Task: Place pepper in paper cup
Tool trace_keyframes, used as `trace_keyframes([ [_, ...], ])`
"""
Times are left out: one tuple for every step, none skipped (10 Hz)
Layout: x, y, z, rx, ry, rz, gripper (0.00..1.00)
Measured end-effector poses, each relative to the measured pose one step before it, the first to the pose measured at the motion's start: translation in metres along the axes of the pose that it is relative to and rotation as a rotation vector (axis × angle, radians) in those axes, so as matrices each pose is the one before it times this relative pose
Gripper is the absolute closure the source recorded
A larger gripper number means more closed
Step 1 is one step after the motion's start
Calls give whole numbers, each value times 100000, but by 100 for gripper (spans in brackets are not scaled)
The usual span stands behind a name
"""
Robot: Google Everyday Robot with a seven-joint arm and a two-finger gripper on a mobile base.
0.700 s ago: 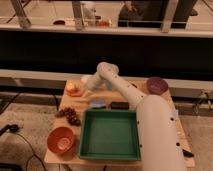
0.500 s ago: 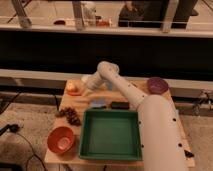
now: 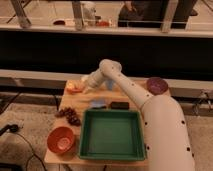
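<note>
My gripper (image 3: 88, 89) is at the back left of the wooden table (image 3: 135, 97), at the end of the white arm (image 3: 127, 90) that reaches in from the lower right. It is right beside a round yellow-orange fruit (image 3: 74, 86). A small whitish shape (image 3: 84, 78) just behind the gripper looks like the paper cup, partly hidden by the arm. The light blue cup (image 3: 110, 85) shows just behind the arm. I cannot make out the pepper; it may be hidden by the gripper.
A large green tray (image 3: 112, 134) fills the table's front middle. An orange bowl (image 3: 61, 139) is at the front left, dark grapes (image 3: 70, 115) behind it. A blue item (image 3: 98, 104) and a dark brown item (image 3: 119, 105) lie behind the tray. A purple bowl (image 3: 157, 85) is at the back right.
The gripper has risen slightly. Nothing else has visibly moved, except the reddish item at the gripper's fingers, which has risen with it.
</note>
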Motion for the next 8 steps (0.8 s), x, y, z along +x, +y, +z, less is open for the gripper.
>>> trace_keyframes([
  [200, -227, -626, 1535, 328, 67, 100],
  [68, -201, -400, 1118, 167, -24, 100],
  [68, -161, -300, 779, 117, 48, 100],
  [70, -196, -203, 721, 38, 79, 100],
  [88, -166, -93, 400, 55, 165, 100],
  [179, -265, -174, 524, 226, 201, 100],
  [214, -254, -162, 379, 361, -73, 100],
  [105, -297, -82, 225, 405, -356, 100],
])
